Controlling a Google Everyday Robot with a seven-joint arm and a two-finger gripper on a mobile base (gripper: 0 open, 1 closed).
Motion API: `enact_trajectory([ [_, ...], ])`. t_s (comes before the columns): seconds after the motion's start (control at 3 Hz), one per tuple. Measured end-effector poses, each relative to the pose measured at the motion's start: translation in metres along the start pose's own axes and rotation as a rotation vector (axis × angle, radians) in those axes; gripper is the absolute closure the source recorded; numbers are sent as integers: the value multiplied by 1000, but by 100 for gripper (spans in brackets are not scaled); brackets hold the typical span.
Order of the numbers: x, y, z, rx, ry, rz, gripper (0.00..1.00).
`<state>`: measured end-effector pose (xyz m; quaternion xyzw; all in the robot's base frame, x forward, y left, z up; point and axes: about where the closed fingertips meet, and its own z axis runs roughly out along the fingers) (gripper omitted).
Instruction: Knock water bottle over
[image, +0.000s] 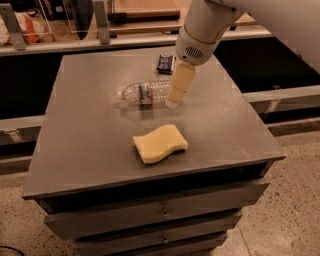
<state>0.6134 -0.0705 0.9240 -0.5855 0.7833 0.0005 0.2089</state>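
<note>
The water bottle (146, 93) lies on its side on the grey table top (90, 135), near the middle, its cap end pointing left. It is clear and ribbed with a narrow red, white and blue label band. My gripper (176, 95) hangs from the white arm just right of the bottle, its cream fingers pointing down at the bottle's right end. I cannot tell whether it touches the bottle.
A yellow wavy sponge (160, 143) lies in front of the bottle. A small dark packet (165, 63) lies at the back of the table, partly behind the arm. Shelving and a rail stand behind the table. Drawers are below the top.
</note>
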Motion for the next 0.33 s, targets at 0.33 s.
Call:
enact_trajectory([
  [0.33,0,0,0,0,0,0,0],
])
